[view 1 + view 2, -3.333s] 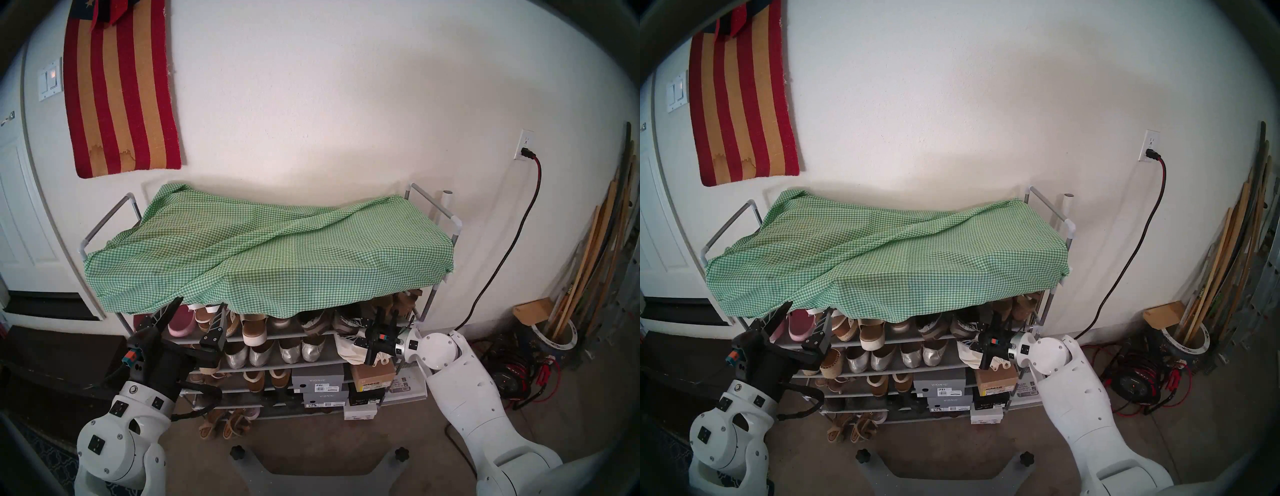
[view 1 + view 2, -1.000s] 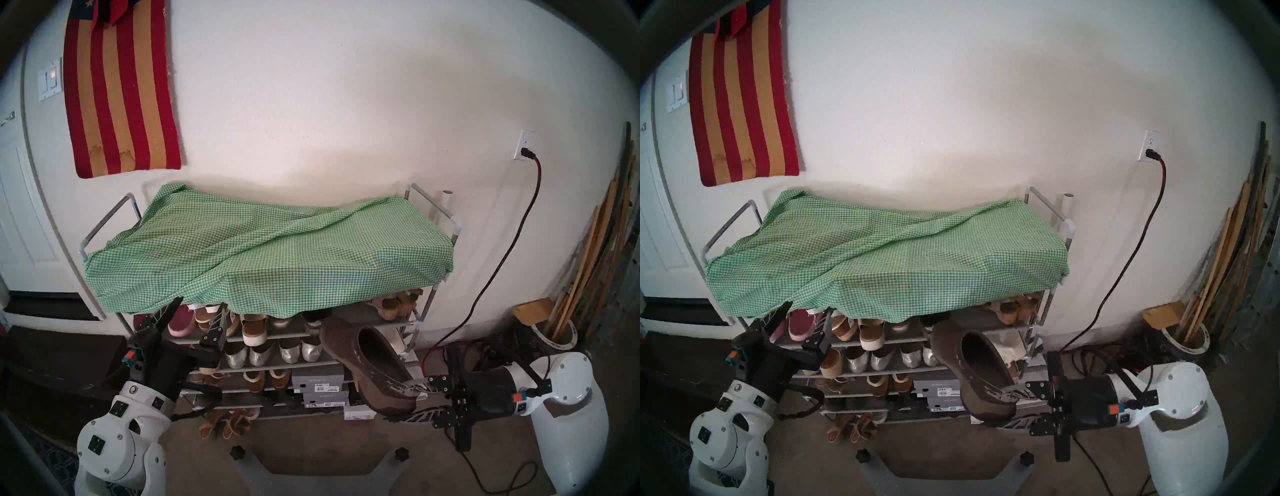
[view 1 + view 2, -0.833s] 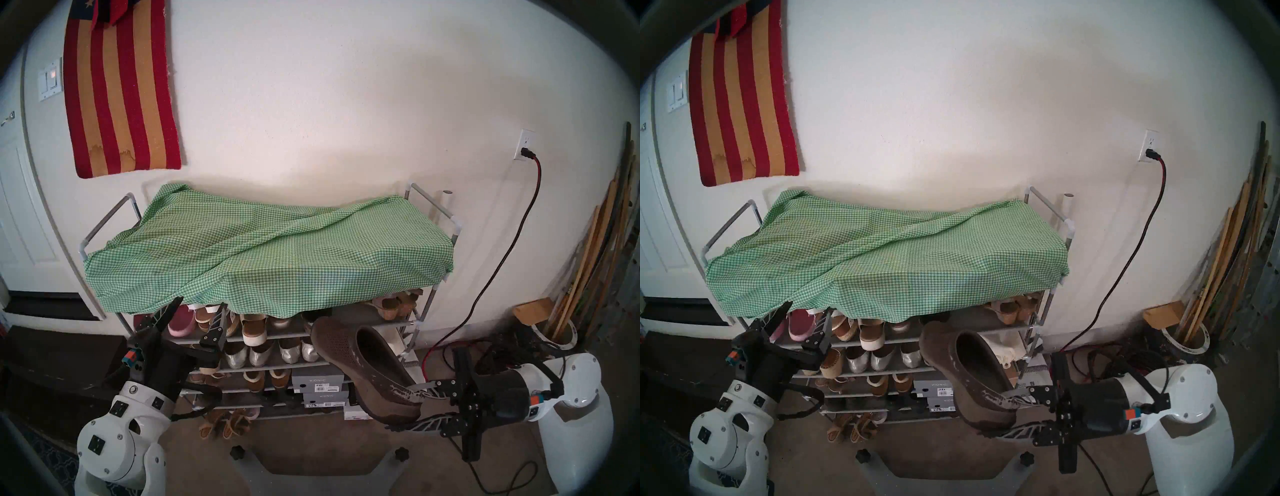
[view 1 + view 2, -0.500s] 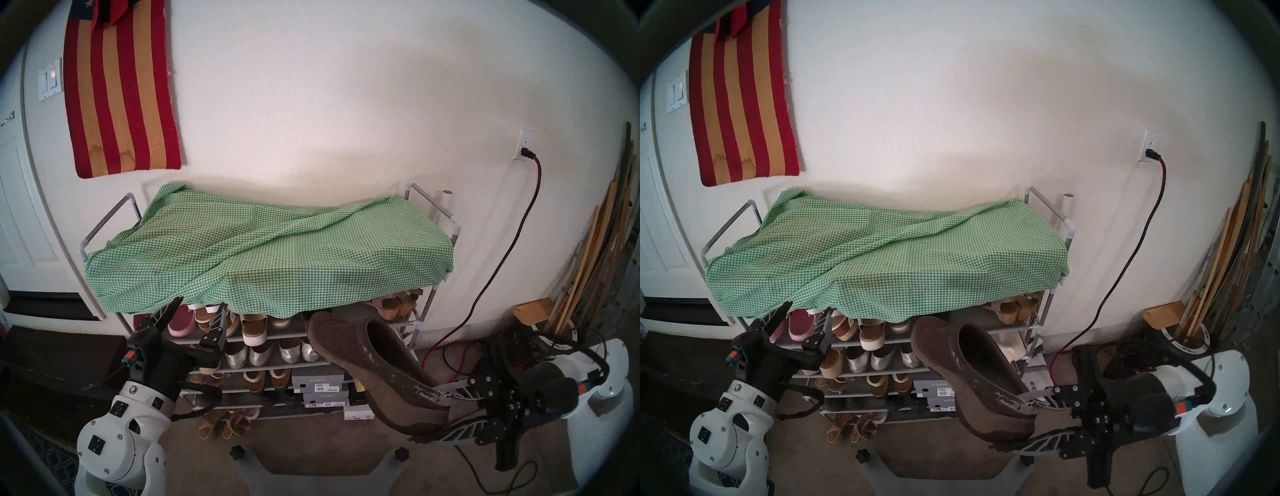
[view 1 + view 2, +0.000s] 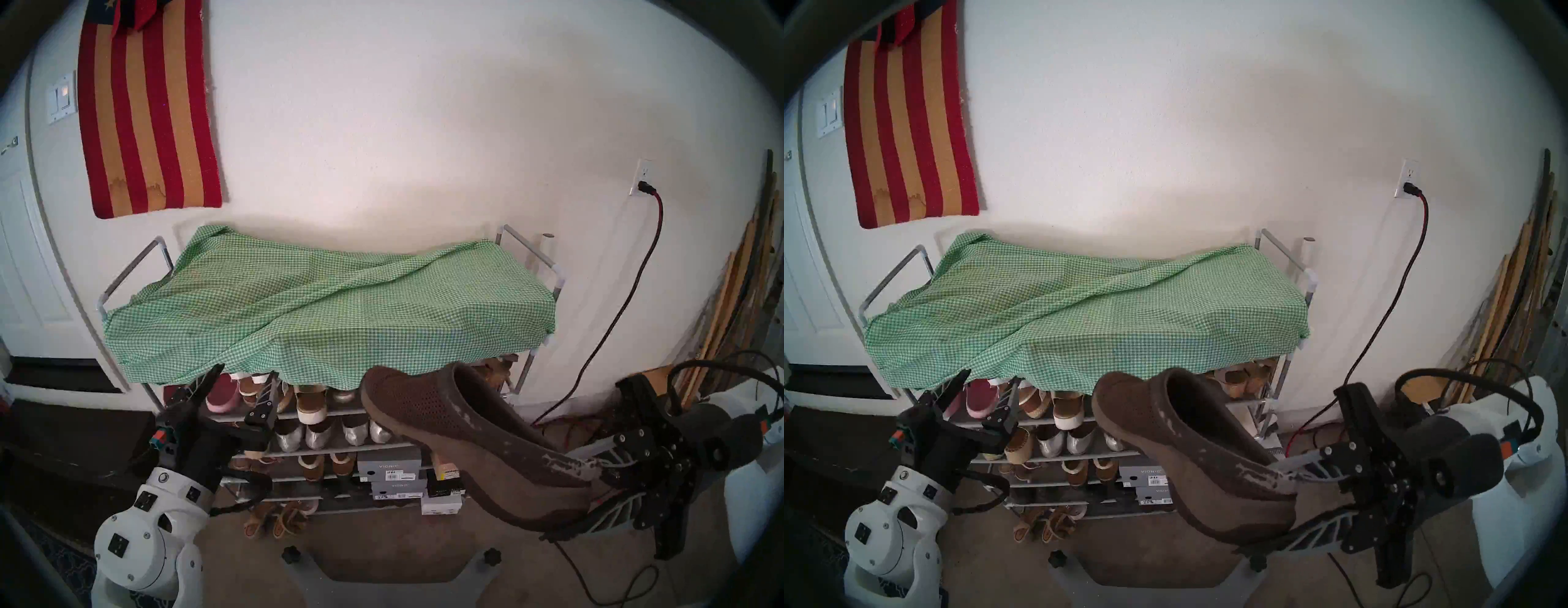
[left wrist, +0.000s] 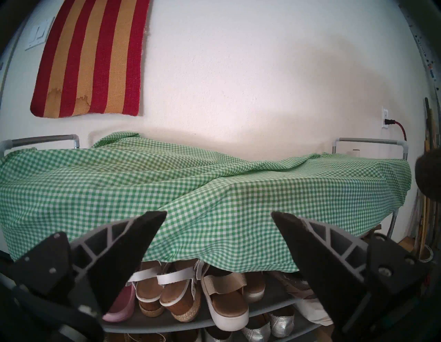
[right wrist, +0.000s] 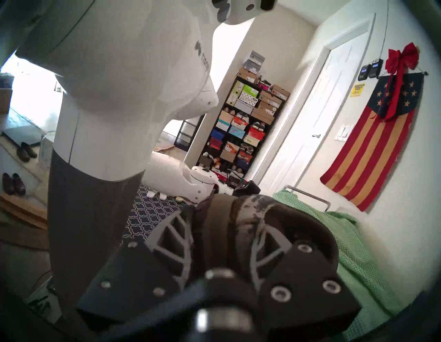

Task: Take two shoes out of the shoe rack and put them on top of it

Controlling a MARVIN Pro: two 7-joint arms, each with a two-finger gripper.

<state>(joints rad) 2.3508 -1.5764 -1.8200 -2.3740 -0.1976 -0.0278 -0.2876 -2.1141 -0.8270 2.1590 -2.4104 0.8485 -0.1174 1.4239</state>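
1. My right gripper (image 5: 581,494) is clamped on the heel of a dark brown clog (image 5: 462,441); one finger sits inside the heel opening, the other under the sole.
2. My right gripper points toward my left, roughly level. The clog hangs in the air in front of the right end of the shoe rack (image 5: 528,373), toe toward the rack and raised, its tip overlapping the front hem of the green-white gingham cloth (image 5: 322,305) in the head views.
3. The second clog cannot be made out in these views.
4. My left gripper (image 5: 239,384) stands wide apart and empty, pointing forward at the left end of the rack, fingertips just below the cloth hem, in front of the pink slip-ons (image 5: 222,395).
5. The cloth covers the rack's top tier, creased diagonally. Lower shelves hold sandals, silver flats (image 5: 331,433) and shoe boxes (image 5: 390,463).
6. The rack stands against a white wall. A red-and-tan striped hanging (image 5: 148,106) is mounted upper left; a wall outlet (image 5: 642,178) with a red-black cord is on the right.
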